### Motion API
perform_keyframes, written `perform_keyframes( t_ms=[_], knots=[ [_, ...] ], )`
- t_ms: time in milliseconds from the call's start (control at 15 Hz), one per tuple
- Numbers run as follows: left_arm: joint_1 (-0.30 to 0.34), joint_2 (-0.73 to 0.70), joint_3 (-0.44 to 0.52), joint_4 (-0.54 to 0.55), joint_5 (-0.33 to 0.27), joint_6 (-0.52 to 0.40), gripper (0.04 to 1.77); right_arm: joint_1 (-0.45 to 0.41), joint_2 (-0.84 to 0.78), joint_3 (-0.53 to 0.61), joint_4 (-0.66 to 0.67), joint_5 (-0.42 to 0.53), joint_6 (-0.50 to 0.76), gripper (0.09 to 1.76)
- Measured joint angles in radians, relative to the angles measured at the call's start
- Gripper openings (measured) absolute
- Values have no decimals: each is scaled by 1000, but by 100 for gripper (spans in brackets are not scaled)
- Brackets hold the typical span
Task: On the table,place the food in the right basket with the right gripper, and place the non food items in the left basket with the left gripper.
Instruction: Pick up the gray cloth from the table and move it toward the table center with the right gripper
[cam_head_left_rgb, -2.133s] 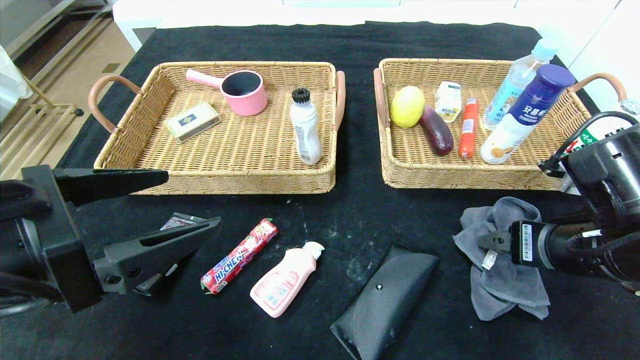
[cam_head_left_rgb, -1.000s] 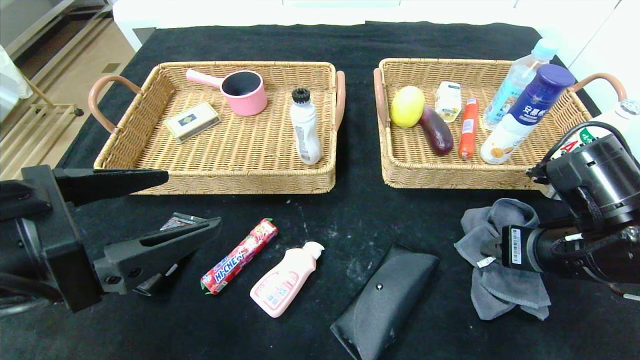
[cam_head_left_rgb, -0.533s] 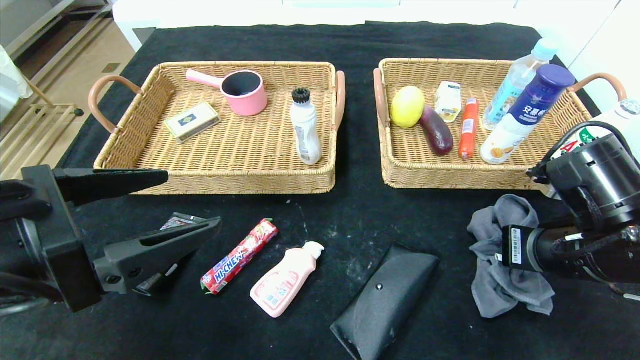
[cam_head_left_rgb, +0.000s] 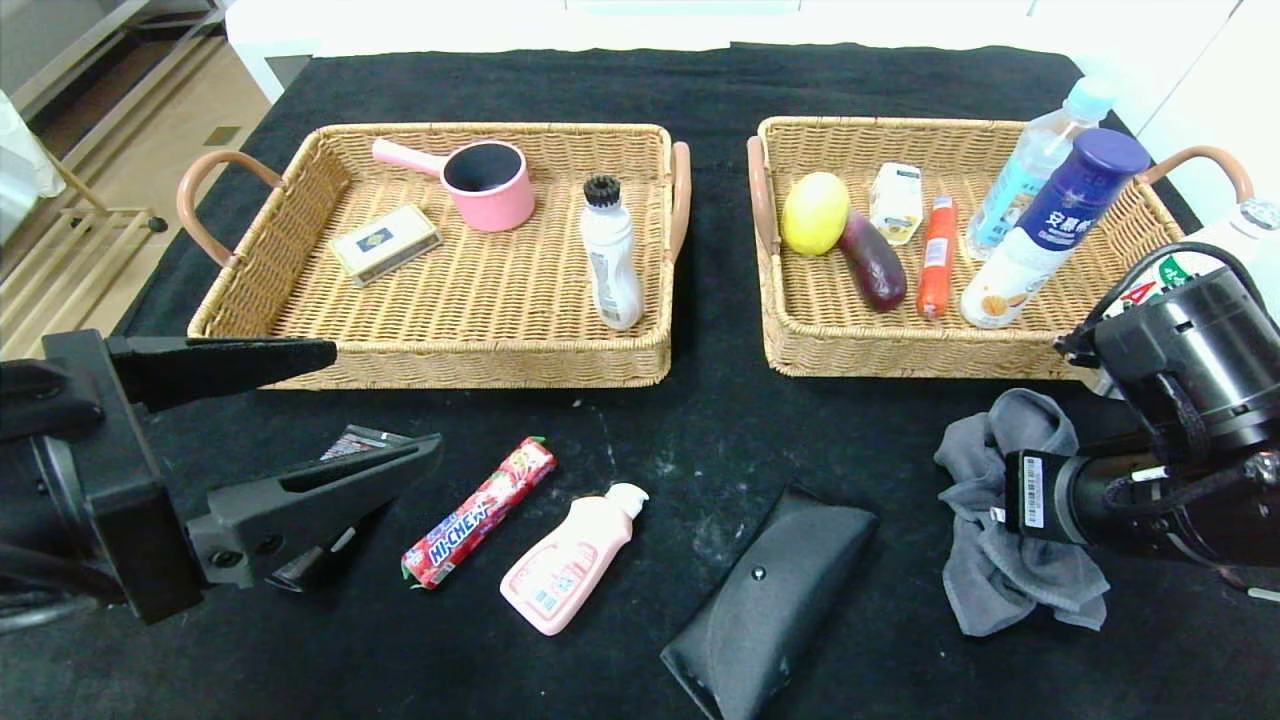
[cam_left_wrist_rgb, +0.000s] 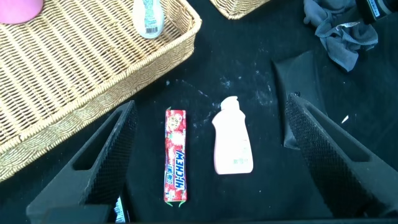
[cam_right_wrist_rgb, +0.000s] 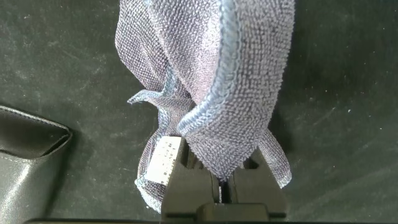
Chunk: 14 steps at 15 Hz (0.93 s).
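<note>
On the near tabletop the glasses case, pink bottle and HI-CHEW stick remain unsorted, the left end effector spread wide, the right end effector clamped on the grey cloth, both baskets beyond partly filled.

Bright, even light falls from overhead, leaving only short soft shadows under the baskets on the black surface. White areas toward 12 o'clock are washed out. The head view bows slightly at its edges. The left claw looms large and soft at 9 o'clock.
</note>
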Motion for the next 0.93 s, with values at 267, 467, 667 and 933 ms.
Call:
perform_keyframes(
  t_ms=[267, 467, 667, 933],
  knots=[
    [0, 0, 0, -1, 1, 0, 172, 7, -17, -4, 5, 3, 0, 17],
    [0, 0, 0, 0, 1, 0, 172, 14, -37, -15, 4, 4, 0, 17],
    [0, 0, 0, 0, 1, 0, 172, 24, -56, -46, 6, 4, -2, 17],
    [0, 0, -1, -1, 2, -1, 172, 67, -74, -104, 8, 4, -4, 17]
  ],
)
